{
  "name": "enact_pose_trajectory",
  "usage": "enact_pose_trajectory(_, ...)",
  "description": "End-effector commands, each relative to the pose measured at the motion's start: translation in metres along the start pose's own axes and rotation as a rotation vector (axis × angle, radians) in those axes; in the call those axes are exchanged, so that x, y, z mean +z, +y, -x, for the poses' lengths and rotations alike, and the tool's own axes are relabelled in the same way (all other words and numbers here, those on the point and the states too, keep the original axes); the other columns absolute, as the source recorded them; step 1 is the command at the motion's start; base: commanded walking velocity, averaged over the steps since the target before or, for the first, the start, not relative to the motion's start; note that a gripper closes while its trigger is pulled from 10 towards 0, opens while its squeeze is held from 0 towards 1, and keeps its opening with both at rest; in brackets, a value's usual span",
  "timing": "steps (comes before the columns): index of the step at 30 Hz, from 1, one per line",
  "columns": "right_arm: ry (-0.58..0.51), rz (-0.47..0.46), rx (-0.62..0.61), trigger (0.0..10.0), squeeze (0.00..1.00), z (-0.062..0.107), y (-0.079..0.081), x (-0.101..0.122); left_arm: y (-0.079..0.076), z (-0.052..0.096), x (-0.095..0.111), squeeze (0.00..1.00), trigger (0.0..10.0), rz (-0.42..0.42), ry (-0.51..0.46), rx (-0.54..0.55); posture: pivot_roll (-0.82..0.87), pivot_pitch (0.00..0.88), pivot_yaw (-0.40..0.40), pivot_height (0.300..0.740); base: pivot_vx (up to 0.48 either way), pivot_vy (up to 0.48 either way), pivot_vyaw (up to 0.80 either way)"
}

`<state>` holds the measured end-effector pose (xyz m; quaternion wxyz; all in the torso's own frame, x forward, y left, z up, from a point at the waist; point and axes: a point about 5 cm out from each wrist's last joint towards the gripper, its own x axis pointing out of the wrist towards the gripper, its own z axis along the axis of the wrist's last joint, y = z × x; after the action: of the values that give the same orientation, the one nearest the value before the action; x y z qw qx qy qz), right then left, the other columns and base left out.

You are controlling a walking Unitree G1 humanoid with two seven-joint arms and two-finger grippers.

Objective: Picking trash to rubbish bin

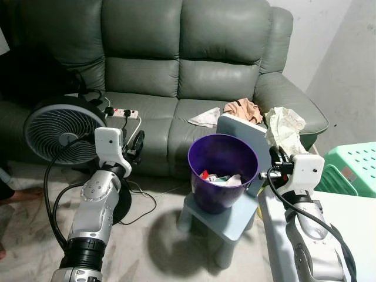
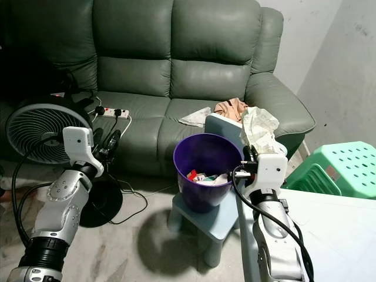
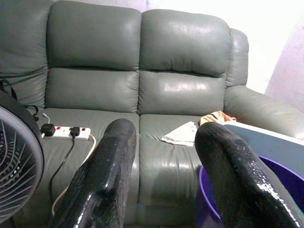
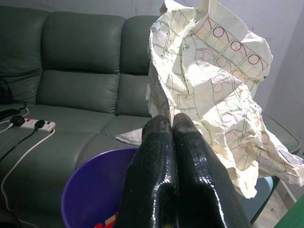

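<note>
Right gripper [image 1: 281,154], jaws pinched tight on a crumpled paper sheet [image 1: 285,129], holds it at centre right of the frame, just right of the purple bin [image 1: 222,170] on a small blue stool [image 1: 230,222]. Left gripper [image 1: 138,143], jaws spread and bare, hovers left of centre before the green sofa [image 1: 158,70].

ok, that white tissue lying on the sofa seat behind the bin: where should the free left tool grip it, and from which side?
Grip the tissue at its raised, crumpled middle, coming down from above. It lies flat on the sofa seat cushion, so there is probably no edge to slide under. The left tool is open and empty; the purple bin blocks a low frontal approach.
</note>
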<state>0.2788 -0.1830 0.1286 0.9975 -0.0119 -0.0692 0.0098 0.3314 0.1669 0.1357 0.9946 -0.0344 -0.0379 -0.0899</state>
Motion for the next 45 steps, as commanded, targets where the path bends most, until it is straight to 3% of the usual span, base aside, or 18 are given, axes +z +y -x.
enact_pose_trajectory(1, -0.012, -0.005, 0.008, 10.0, 0.00, -0.0002, 0.0009, 0.0040, 0.0005, -0.0021, 0.0058, 0.00, 10.0, -0.006, -0.012, -0.002, -0.04, 0.000, -0.048, 0.740, 0.259, 0.000, 0.00)
enact_pose_trajectory(14, -0.012, -0.008, 0.005, 10.0, 0.00, 0.0000, 0.0012, 0.0035, 0.0009, -0.0031, 0.0060, 0.00, 10.0, 0.010, -0.011, -0.007, -0.04, 0.000, -0.045, 0.740, 0.319, 0.117, 0.00)
enact_pose_trajectory(25, -0.011, -0.009, 0.002, 10.0, 0.00, 0.0008, 0.0010, 0.0036, 0.0013, -0.0034, 0.0072, 0.00, 10.0, 0.003, -0.015, -0.004, -0.05, 0.000, -0.044, 0.740, 0.000, 0.368, 0.00)
enact_pose_trajectory(27, -0.011, -0.010, 0.003, 10.0, 0.00, 0.0009, 0.0011, 0.0036, 0.0015, -0.0042, 0.0055, 0.00, 10.0, -0.038, 0.006, 0.014, -0.05, 0.000, -0.043, 0.740, 0.131, 0.000, 0.00)
enact_pose_trajectory(34, -0.011, -0.011, 0.006, 10.0, 0.00, 0.0010, 0.0012, 0.0037, 0.0006, -0.0031, 0.0079, 0.00, 10.0, -0.003, -0.020, 0.007, -0.04, 0.000, -0.043, 0.740, 0.000, 0.000, 0.00)
enact_pose_trajectory(45, -0.006, -0.006, 0.012, 10.0, 0.00, 0.0003, 0.0009, 0.0041, 0.0014, -0.0022, 0.0084, 0.00, 10.0, -0.021, -0.026, 0.016, -0.04, 0.000, -0.050, 0.740, 0.000, 0.000, 0.00)
